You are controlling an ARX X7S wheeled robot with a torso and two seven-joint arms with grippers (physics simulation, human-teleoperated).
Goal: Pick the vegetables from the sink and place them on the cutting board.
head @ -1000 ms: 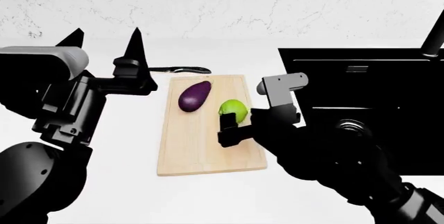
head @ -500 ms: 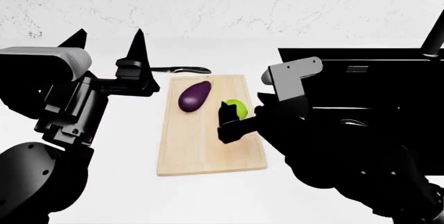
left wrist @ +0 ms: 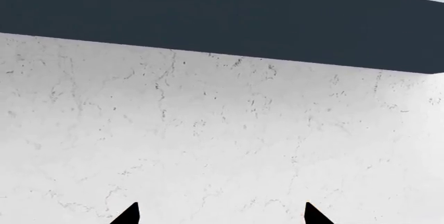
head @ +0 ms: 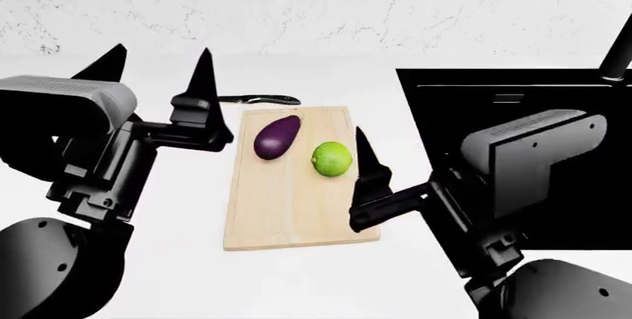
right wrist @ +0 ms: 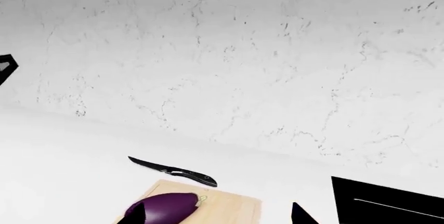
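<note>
On the cutting board [head: 296, 200], eggplant [head: 277, 136] near its far edge, lime [head: 332, 159] just beside it toward the sink [head: 513, 104]. Knife [head: 259, 100] lies off the board's far edge. Near half of board bare. Left gripper [head: 158, 64] jaws spread, empty, over desk [head: 188, 267]. Right gripper [head: 368, 178] by the board's sink-side edge; spread unclear.
</note>
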